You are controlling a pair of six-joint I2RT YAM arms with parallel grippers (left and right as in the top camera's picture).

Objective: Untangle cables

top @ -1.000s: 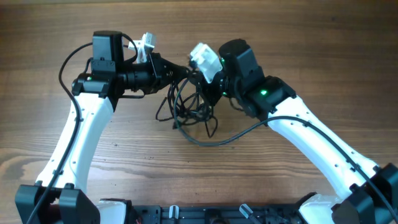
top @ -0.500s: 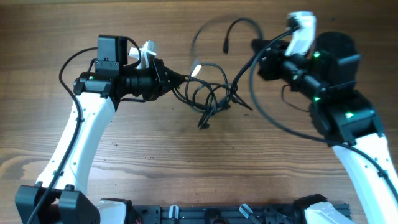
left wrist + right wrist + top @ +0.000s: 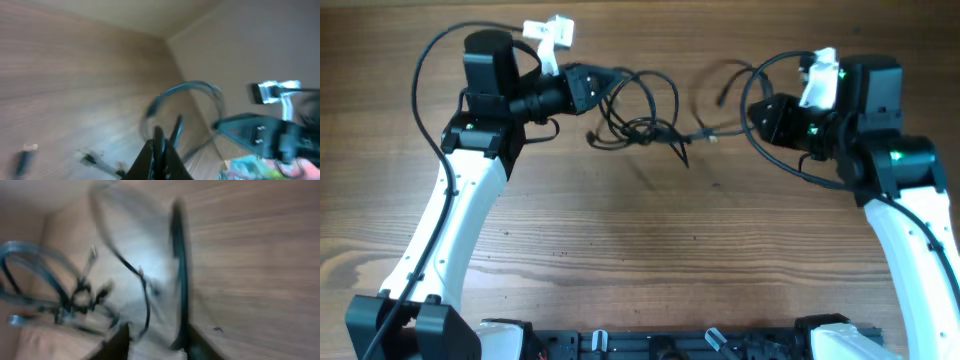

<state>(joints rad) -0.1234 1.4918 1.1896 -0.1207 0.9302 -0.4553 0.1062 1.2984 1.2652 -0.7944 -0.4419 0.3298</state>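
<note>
so we are barely started: left gripper (image 3: 608, 82) clamps the cables (image 3: 645, 126), knotted and strung between both arms above the surface (image 3: 650, 260); whether right gripper (image 3: 754, 117) grips, we cannot tell.

overhead sharp, evenly lit — both wrist views smeared by motion blur

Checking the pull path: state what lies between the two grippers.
In the overhead view, the cables stretch from the left gripper toward the right gripper; beneath them only the bare wooden table shows.
</note>
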